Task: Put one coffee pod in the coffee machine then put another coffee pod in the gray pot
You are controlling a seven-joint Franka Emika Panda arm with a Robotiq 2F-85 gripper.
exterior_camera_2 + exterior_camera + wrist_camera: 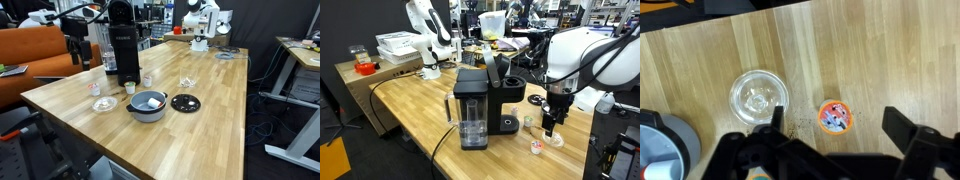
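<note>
In the wrist view a small coffee pod (pixel 834 116) with a reddish-orange top stands on the wooden table, and my gripper (pixel 838 120) hangs open above it, one finger on each side. In both exterior views that pod (pixel 535 146) (pixel 96 88) sits near the black coffee machine (pixel 478 105) (pixel 122 45), whose lid is up. My gripper (pixel 551 126) is well above the table beside the pod. A paler pod (pixel 130 88) stands by the machine's base. The gray pot (pixel 148 104) (pixel 678 140) is close by.
A clear shallow dish (pixel 758 93) (pixel 104 104) lies next to the pod. A flat black disc (pixel 185 102) rests beside the pot. In an exterior view a second robot (pixel 428 40) and boxes stand at the far end of the same table, and the table edge (pixel 150 165) is near.
</note>
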